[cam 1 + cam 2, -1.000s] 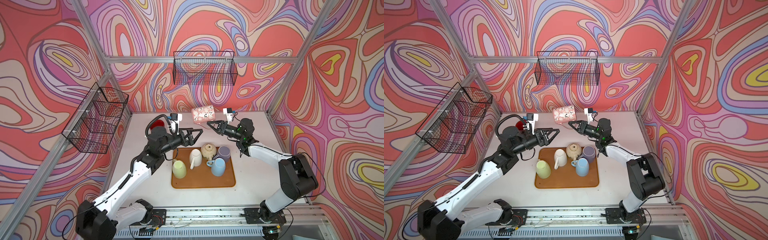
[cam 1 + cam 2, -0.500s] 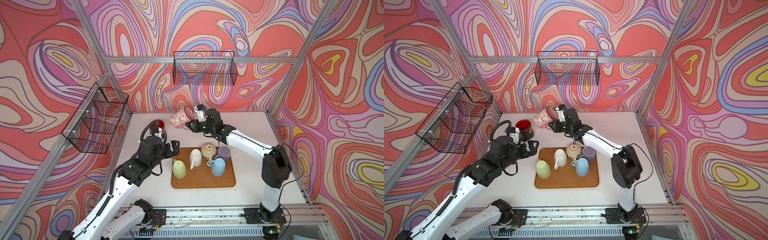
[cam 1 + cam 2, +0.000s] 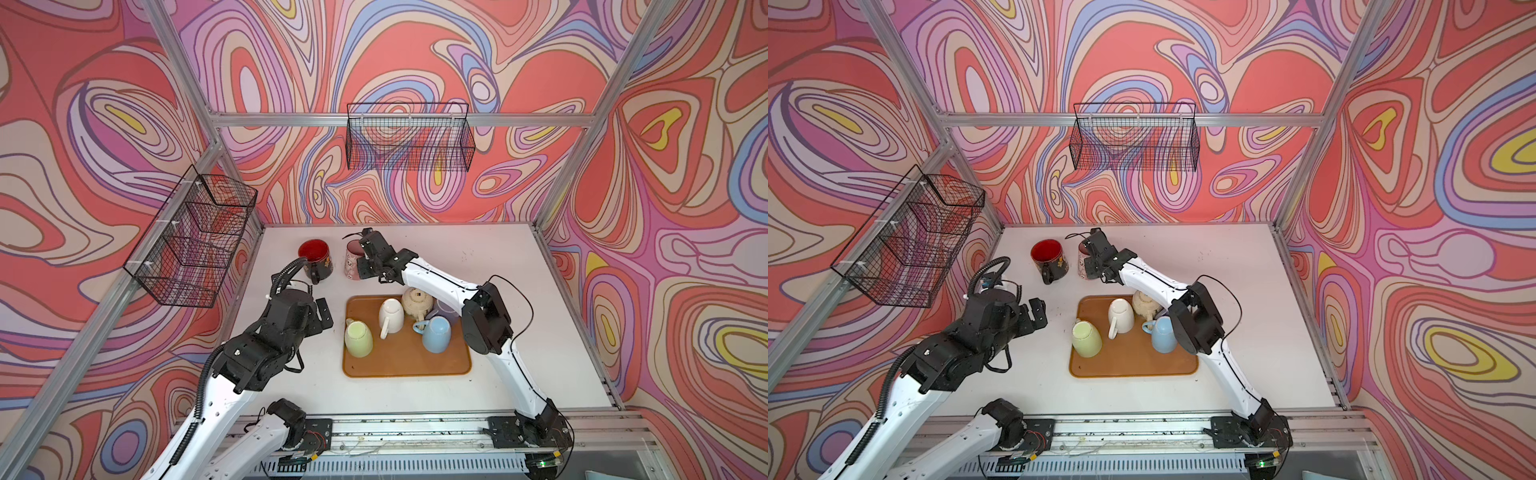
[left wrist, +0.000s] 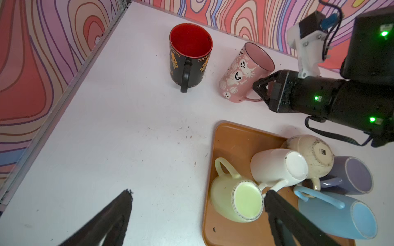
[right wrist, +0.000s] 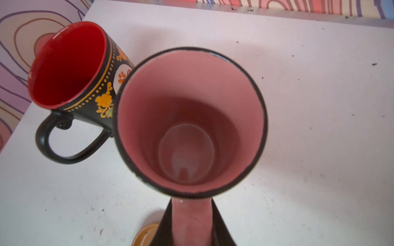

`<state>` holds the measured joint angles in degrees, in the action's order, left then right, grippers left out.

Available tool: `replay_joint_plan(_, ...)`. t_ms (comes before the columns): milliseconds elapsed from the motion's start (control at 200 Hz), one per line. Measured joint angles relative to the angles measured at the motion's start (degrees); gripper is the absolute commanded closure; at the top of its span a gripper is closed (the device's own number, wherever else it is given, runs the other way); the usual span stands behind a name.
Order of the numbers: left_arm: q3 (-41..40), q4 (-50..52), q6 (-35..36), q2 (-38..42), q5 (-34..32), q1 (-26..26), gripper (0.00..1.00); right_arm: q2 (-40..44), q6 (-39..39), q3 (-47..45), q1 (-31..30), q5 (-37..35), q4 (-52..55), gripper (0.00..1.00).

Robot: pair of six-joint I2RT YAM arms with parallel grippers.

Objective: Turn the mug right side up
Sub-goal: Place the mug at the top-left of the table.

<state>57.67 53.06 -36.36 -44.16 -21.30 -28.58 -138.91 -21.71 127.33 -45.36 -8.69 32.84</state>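
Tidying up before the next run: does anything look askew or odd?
On the tray, the green cup, white cup and blue cup stand bottom up. The pink mug, its handle in the right gripper, is mouth up. Nothing spilled.

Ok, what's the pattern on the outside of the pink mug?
White ghosts, pumpkins and spider webs cover the pink mug; it shows clearest in the left wrist view.
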Motion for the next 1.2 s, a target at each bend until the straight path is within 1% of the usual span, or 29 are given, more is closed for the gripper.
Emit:
replay_joint_plan(130, -0.2, 1.5, 1.3, 0.8, 0.0, 0.0, 0.00, -3.9, 0.0, 5.1, -1.9, -3.2, 1.7, 1.00)
replay_joint_plan(351, -1.0, 2.1, 2.4, 3.6, 0.1, 0.0, 0.00, -5.4, 0.1, 6.4, -2.8, -6.6, 1.1, 1.00)
replay_joint_plan(631, -2.1, 2.5, 2.8, 5.3, 0.0, 0.0, 0.00, -9.5, 2.0, 10.3, -3.2, -11.2, -1.5, 1.00)
replay_joint_plan(811, -2.3, 2.5, 2.8, 5.9, 0.0, 0.0, 0.00, -12.4, 3.4, 13.7, -3.8, -12.6, -3.2, 1.00)
replay_joint_plan(1197, -2.7, 2.5, 3.2, 5.9, -0.4, 0.0, 0.00, -14.0, 4.3, 15.5, -3.9, -12.4, -4.4, 1.00)
